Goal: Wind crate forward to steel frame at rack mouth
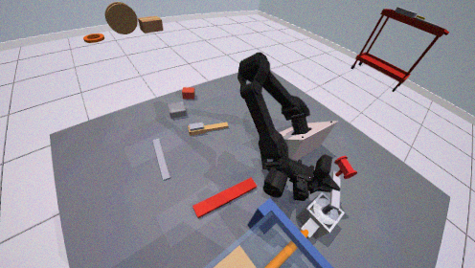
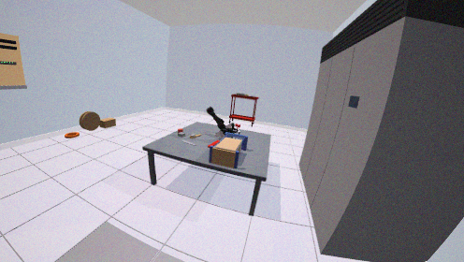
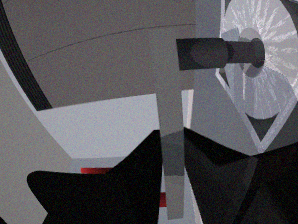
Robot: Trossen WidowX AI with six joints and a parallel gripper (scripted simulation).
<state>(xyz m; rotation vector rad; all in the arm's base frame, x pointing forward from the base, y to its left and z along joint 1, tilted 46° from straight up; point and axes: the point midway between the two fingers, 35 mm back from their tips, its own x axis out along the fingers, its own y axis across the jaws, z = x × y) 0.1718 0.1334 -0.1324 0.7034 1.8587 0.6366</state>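
Note:
My gripper (image 1: 337,187) (image 3: 169,134) is shut on the winch handle's grey bar (image 1: 336,195) (image 3: 171,112). The handle's red knob (image 1: 346,167) sticks out beyond the fingers. Its dark key (image 3: 202,54) points at the hub of the winch drum (image 3: 270,97); I cannot tell whether its tip is in the hole. The winch (image 1: 317,214) has a pale square frame. An orange strap (image 1: 287,253) runs from it into the blue-framed cubby (image 1: 274,210) (image 2: 244,141). The tan crate (image 1: 236,259) (image 2: 224,157) sits flat in the cubby, its front back from the blue frame at the mouth.
A red bar (image 1: 225,197) lies left of the arm. A grey strip (image 1: 161,159), a yellow-handled tool (image 1: 215,126), a grey block (image 1: 177,111) and a red block (image 1: 188,93) lie farther left. A pale wedge-shaped piece (image 1: 313,139) stands behind the gripper.

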